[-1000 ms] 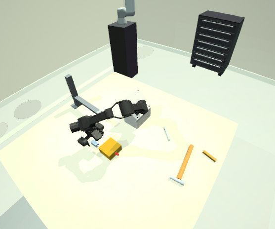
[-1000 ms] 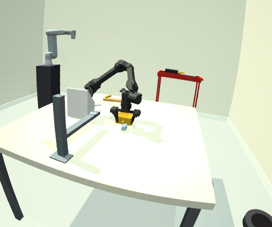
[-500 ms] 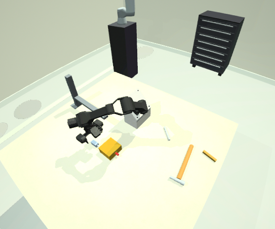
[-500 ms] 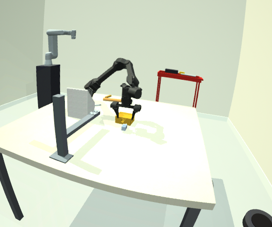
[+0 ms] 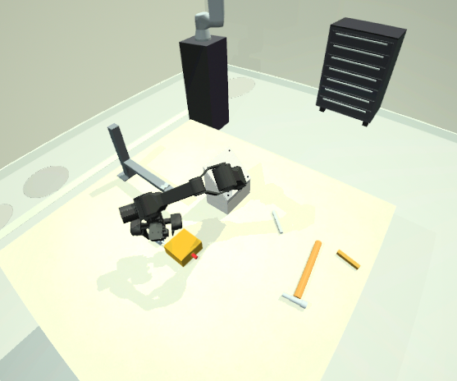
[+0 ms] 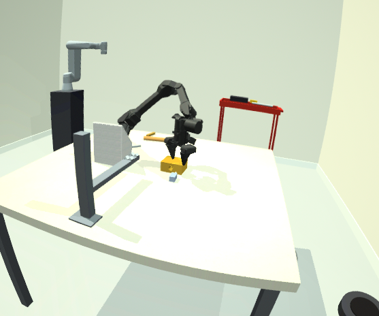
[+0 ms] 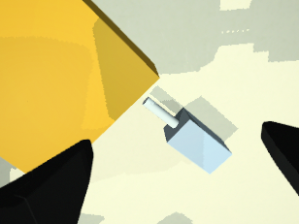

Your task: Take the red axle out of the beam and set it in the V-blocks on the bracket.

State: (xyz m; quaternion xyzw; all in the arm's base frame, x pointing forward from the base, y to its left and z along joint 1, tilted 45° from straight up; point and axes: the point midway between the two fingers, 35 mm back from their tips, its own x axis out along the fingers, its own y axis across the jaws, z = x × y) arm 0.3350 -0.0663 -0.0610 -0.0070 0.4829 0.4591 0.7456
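Observation:
The yellow beam (image 5: 183, 245) (image 6: 165, 166) (image 7: 49, 72) lies on the table. The red axle (image 5: 194, 256) sticks a short way out of its side facing the top camera. A hole shows in the opposite side in the exterior view. Beside that side lies a pale blue block with a thin pin (image 6: 173, 177) (image 7: 199, 146), apart from the beam. My gripper (image 6: 178, 161) (image 7: 177, 139) is open and empty, pointing down over the beam's edge and the pale block; whether a finger touches the beam cannot be told. The grey bracket (image 5: 144, 172) (image 6: 84, 170) carries empty V-blocks (image 5: 166, 185) (image 6: 132, 156) at its arm's end.
A light grey box-like stand (image 5: 237, 201) (image 6: 108, 143) is at the arm's base, near the V-blocks. A hammer (image 5: 308, 268) (image 6: 154, 138), a small orange bar (image 5: 348, 259) and a thin grey rod (image 5: 277, 222) lie on the far side of the beam from the bracket.

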